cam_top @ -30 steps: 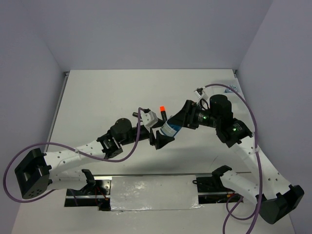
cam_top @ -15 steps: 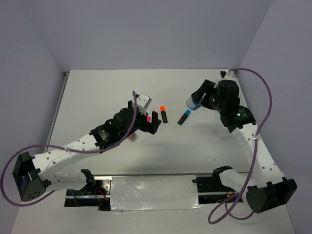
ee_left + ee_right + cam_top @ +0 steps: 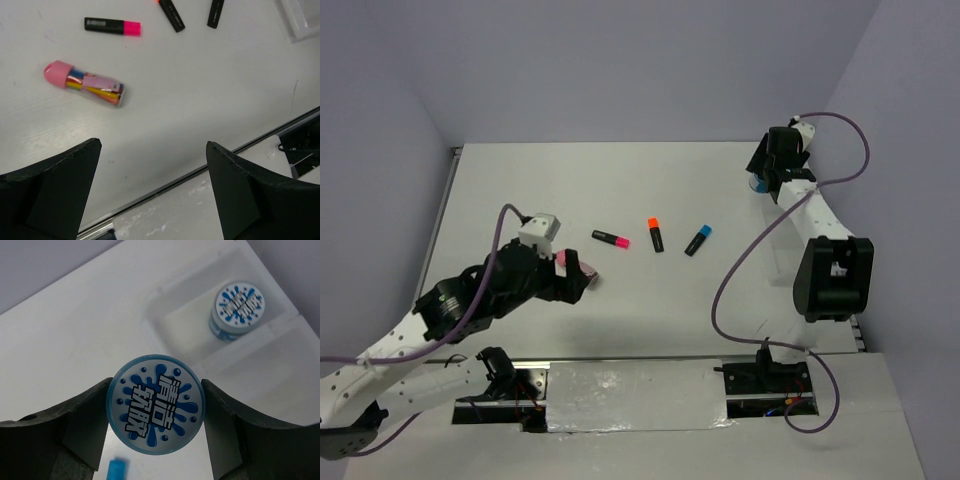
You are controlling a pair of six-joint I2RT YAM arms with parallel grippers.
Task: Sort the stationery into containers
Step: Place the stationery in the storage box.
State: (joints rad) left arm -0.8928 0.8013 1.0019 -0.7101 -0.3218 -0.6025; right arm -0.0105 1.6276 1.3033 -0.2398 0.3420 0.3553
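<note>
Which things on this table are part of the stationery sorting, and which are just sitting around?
Job: pink highlighter, orange highlighter, blue highlighter, pink packet, held round item, second round item in the clear tray.
Lying about: purple cables, silver strip at the near edge.

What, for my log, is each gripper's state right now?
Left gripper: open, empty.
Right gripper: closed on a round blue-and-white item.

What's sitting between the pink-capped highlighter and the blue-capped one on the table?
The orange-capped highlighter lies between the pink-capped highlighter and the blue-capped highlighter, touching neither. The top external view shows this most clearly.
</note>
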